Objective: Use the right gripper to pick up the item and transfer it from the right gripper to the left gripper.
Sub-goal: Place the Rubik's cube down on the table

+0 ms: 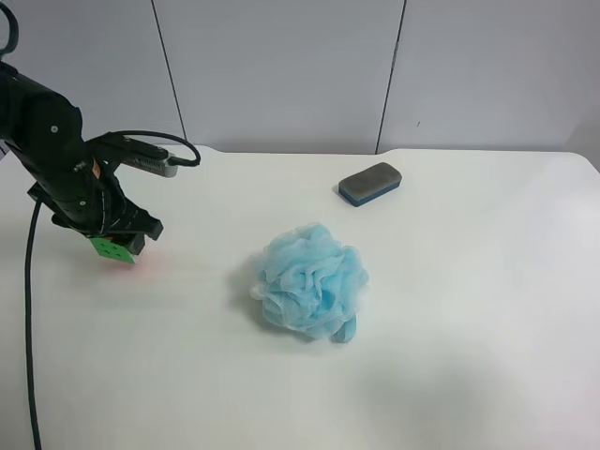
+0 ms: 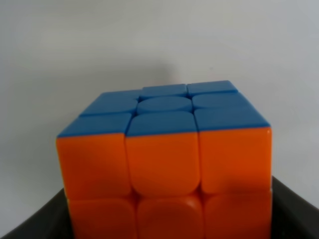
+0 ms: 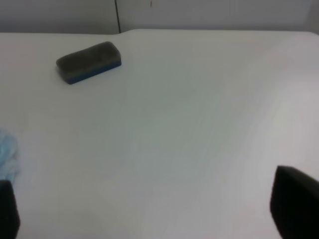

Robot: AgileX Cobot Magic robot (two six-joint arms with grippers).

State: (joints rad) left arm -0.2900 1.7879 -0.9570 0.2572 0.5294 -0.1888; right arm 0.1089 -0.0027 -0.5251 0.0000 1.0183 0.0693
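Puzzle cube (image 2: 164,164), 3x3: orange face toward the left wrist camera, blue face (image 2: 164,107) above it, green face (image 1: 112,247) in the exterior high view. Equal sides, no long axis; sits square between the fingers. Held clamped in the left gripper (image 1: 120,234) (arm at that view's left), just above the white table (image 1: 469,309). Right gripper (image 3: 149,209): fingers spread wide, nothing between. Centre: blue bath sponge (image 1: 310,280). Far side: grey-and-blue eraser (image 1: 370,183).

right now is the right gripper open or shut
Open: the right gripper has its black fingertips far apart at the wrist view's edges, bare table between.
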